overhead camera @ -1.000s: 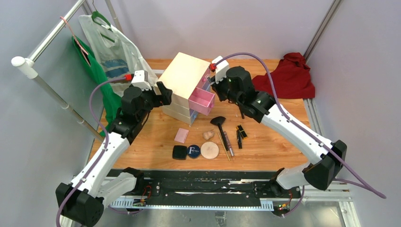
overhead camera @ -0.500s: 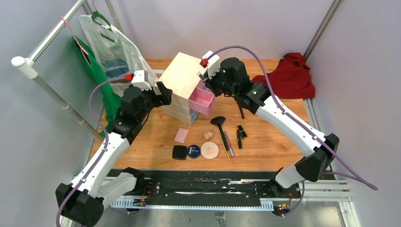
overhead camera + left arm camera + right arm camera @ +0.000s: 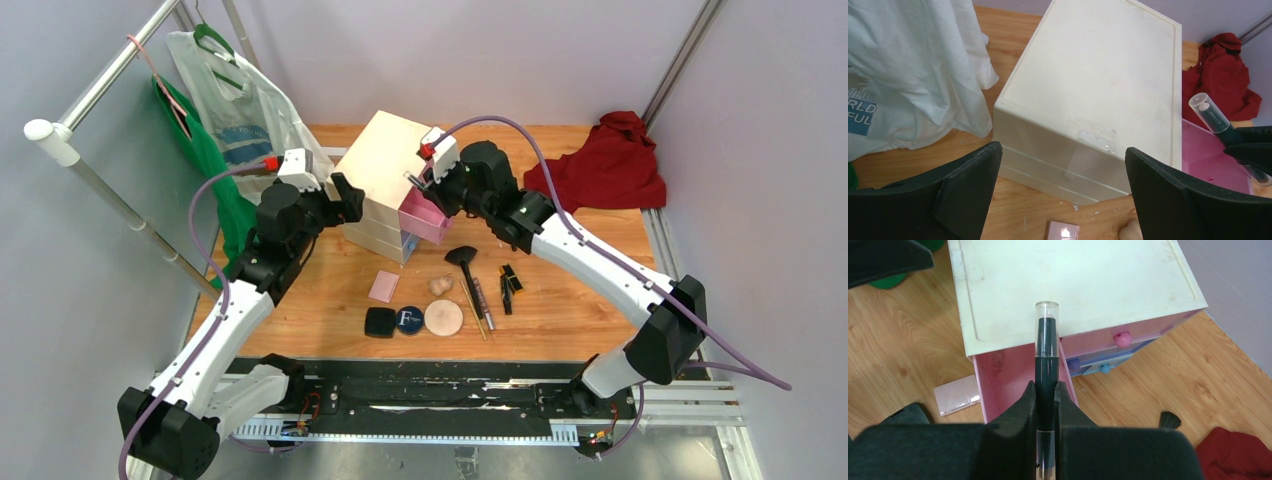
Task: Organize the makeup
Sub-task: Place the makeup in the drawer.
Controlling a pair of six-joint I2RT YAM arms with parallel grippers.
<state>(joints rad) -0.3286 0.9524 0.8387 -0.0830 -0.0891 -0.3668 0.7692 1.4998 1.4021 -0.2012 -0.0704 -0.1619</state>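
My right gripper (image 3: 1046, 387) is shut on a dark pencil with a clear cap (image 3: 1047, 345), held over the open pink drawer (image 3: 1003, 375) of the cream chest (image 3: 385, 160). My left gripper (image 3: 1063, 155) stands open beside the chest's left wall, nothing between its fingers. The rest of the makeup lies on the table in front: pink square (image 3: 384, 286), black square compact (image 3: 379, 322), navy round compact (image 3: 408, 320), beige puff (image 3: 443, 318), sponge (image 3: 438, 286), black brush (image 3: 465, 265), pencils (image 3: 480, 300), black-gold lipstick (image 3: 511, 283).
A red cloth (image 3: 605, 165) lies at the back right corner. A white plastic bag (image 3: 235, 100) and a green bag hang from a metal rail (image 3: 110, 190) on the left, close behind my left arm.
My right arm has swung left with the pencil, from beside the chest's right corner to above the open pink drawer. The left arm has not moved.
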